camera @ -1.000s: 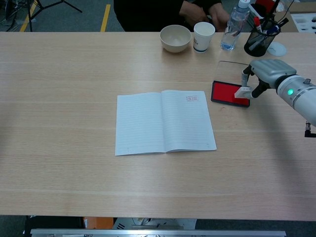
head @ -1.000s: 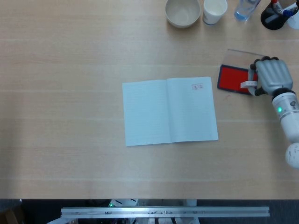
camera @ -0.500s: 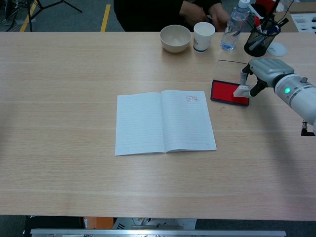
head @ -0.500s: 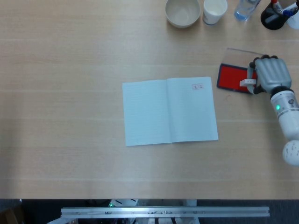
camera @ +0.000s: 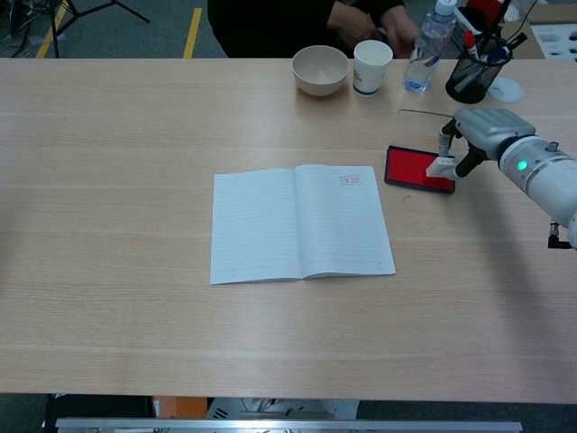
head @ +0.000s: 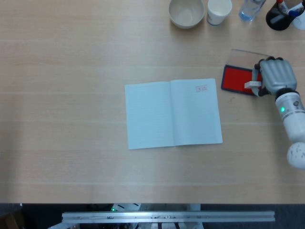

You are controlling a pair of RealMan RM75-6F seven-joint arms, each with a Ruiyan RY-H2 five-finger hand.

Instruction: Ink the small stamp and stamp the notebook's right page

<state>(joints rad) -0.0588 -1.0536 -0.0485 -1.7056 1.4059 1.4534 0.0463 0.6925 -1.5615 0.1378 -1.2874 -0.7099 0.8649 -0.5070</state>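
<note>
**Stamp at the pad, page not yet reached**

Table (camera: 108, 316): it spreads well to the left of and below the hand. Notebook (camera: 297, 223): it lies open, well to the left of the hand and nearer the robot. We see one small mark (camera: 350, 179) near the top of its right page; we cannot tell whether it is a stamped impression or print. Pad (head: 236, 79): red, lid open, just left of the right hand (head: 274, 76). Stamp (camera: 442, 166): small and white, pinched in that hand's fingers, its lower end over the pad's right half.

Progress, as we judge it: the inking step is in hand. Carrying the stamp over to the right page and pressing it down remain.

Hard to make out: whether the stamp face touches the ink or hangs just above it; neither view settles this. The stamp sticks out left of the fingers in the head view. The left hand shows in neither view. Behind the hand, a bowl (camera: 320, 69), cup (camera: 371, 66), bottle (camera: 425, 45) and pen holder (camera: 474, 77) stand at the table's far edge, partly cut off in the head view.
</note>
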